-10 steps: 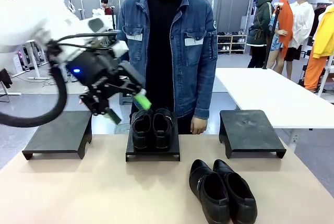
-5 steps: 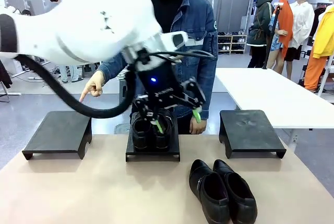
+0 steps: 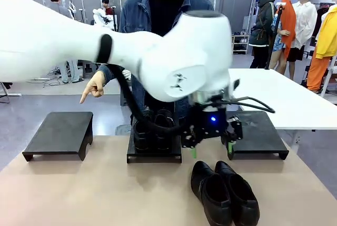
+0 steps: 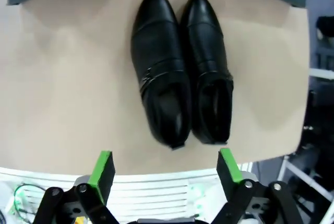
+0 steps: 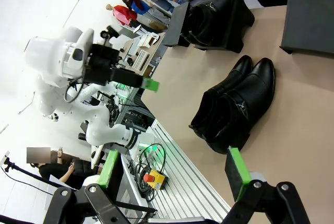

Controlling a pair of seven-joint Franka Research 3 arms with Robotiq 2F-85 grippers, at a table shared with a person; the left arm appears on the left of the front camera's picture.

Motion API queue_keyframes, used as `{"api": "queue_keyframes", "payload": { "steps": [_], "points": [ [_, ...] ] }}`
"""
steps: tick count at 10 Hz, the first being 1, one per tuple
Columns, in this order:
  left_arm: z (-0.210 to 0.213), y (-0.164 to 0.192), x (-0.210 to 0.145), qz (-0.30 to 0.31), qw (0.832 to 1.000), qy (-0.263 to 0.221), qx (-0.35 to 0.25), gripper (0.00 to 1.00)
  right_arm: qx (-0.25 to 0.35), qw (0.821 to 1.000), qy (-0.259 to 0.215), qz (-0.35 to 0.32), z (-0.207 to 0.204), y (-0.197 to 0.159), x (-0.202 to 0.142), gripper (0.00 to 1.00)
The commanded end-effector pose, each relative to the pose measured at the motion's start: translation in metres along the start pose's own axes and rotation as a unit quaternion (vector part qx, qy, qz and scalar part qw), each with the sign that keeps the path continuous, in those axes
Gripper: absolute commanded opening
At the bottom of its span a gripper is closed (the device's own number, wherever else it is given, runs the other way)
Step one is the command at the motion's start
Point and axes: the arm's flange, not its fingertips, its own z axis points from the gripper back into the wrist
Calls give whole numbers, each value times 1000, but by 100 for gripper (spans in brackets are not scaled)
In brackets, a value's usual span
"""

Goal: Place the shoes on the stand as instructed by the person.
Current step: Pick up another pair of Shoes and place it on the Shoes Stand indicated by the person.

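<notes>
**Left hand over the loose pair**

The left hand [image 3: 211,151] has swung from the middle stand [image 3: 154,156], where one pair of shoes [image 3: 152,128] sits, to hover released over the buckled shoes [image 3: 224,192] on the tan bench [image 3: 79,194]. The right hand [image 5: 173,169] is released too. Grey-floored clothing hall behind.

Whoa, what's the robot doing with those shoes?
The robot's left hand hovers open over the pair of shoes lying on the table, not holding them yet. Another pair already sits on the middle stand. The person across the table points a finger down toward the left stand.
</notes>
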Motion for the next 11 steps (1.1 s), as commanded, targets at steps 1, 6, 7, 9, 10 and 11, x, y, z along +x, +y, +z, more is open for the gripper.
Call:
{"api": "queue_keyframes", "payload": {
  "steps": [1, 6, 7, 9, 10, 11],
  "points": [
    [-10, -47, 12, 15, 1000, 4, 19, 100, 4, 1000, -5, 10, 1, 0, 1, 100],
    [-78, -68, 9, 45, 997, 16, 66, 100, 4, 1000, -5, 10, 1, 0, 1, 100],
    [-90, -68, 6, 39, 996, 23, 73, 100, 4, 1000, -5, 10, 1, 0, 1, 100],
    [-108, -67, 2, 33, 996, 23, 79, 100, 4, 1000, -5, 10, 1, 0, 1, 100],
    [-116, -68, 2, 27, 996, 28, 81, 100, 4, 1000, -5, 10, 1, 0, 1, 100],
    [-124, -67, 2, 24, 996, 29, 84, 100, 4, 1000, -5, 10, 1, 0, 1, 100]
  ]
}}
